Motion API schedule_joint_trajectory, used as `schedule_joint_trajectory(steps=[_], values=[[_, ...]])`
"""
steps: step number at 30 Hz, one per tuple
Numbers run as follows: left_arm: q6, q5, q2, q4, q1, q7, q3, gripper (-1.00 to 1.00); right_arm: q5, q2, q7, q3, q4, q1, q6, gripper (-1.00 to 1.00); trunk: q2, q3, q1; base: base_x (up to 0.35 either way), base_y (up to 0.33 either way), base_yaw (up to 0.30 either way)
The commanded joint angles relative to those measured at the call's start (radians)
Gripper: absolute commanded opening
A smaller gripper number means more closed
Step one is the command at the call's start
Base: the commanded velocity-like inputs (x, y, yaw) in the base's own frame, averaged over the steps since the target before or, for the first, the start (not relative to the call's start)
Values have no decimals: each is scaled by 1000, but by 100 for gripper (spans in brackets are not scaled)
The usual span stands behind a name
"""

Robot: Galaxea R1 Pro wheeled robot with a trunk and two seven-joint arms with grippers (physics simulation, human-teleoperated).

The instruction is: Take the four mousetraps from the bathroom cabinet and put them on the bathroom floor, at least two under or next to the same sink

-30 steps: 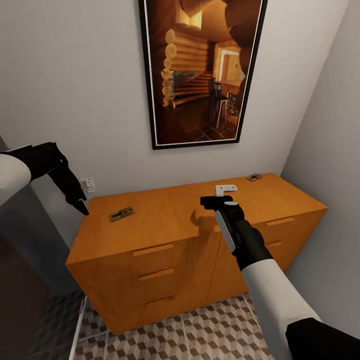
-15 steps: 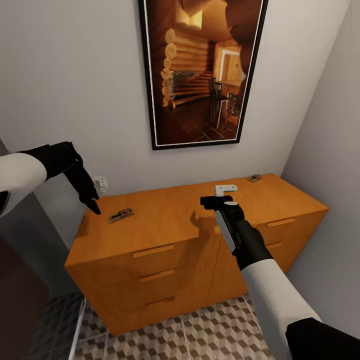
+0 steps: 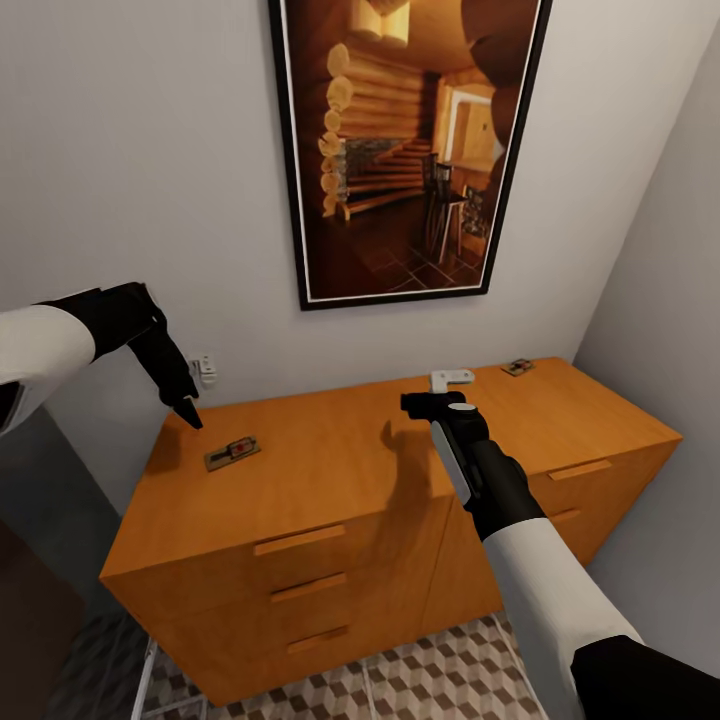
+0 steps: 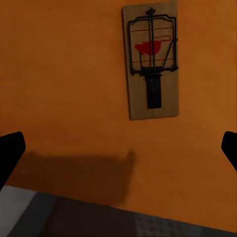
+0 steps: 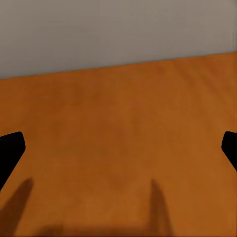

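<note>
A wide orange-brown cabinet [image 3: 340, 470] stands against the wall. One mousetrap [image 3: 232, 452] lies on its top near the left end; a second mousetrap [image 3: 517, 367] lies at the far right rear. My left gripper [image 3: 190, 415] hovers open just above and left of the near trap. In the left wrist view that mousetrap [image 4: 150, 61] shows its dark wire bar and red mark, ahead of the spread black fingertips [image 4: 10, 150]. My right gripper [image 3: 440, 392] hangs open over the cabinet's middle; the right wrist view shows bare cabinet top [image 5: 118, 143] between its fingertips [image 5: 10, 148].
A large framed picture [image 3: 405, 150] hangs above the cabinet. A white part of my left gripper shows above the cabinet's left end. A grey wall [image 3: 660, 300] closes in at the cabinet's right end. The cube-patterned bathroom floor [image 3: 420, 670] lies in front, with a white frame [image 3: 148, 672] at the lower left.
The head camera has moved closer, so the cabinet looks larger. My left gripper has swung right, nearer the left mousetrap. The right arm holds its pose.
</note>
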Motion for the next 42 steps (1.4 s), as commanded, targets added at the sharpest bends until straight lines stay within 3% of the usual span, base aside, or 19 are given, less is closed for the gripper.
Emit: schedule_joint_trajectory(steps=[1, 15, 20, 28, 42], values=[[10, 8, 1, -3, -2, -2, -8, 100, -6, 0, -8, 2, -1, -1, 4, 100, -1, -1, 0, 45, 0, 0], [7, 9, 4, -2, -2, 3, 0, 100, -6, 2, -8, 4, 0, -1, 4, 100, -1, -1, 0, 12, 0, 0], [7, 10, 2, -3, -2, 4, 26, 100, -6, 2, -8, 4, 1, -1, 4, 100, -1, -1, 0, 0, 0, 0], [7, 11, 3, -9, -2, 5, 104, 100, -6, 2, -8, 4, 1, -1, 4, 100, -1, -1, 0, 0, 0, 0], [7, 12, -18, -16, -2, 5, 128, 100, -7, 1, -8, 13, 15, -1, 3, 100, -1, -1, 0, 0, 0, 0]])
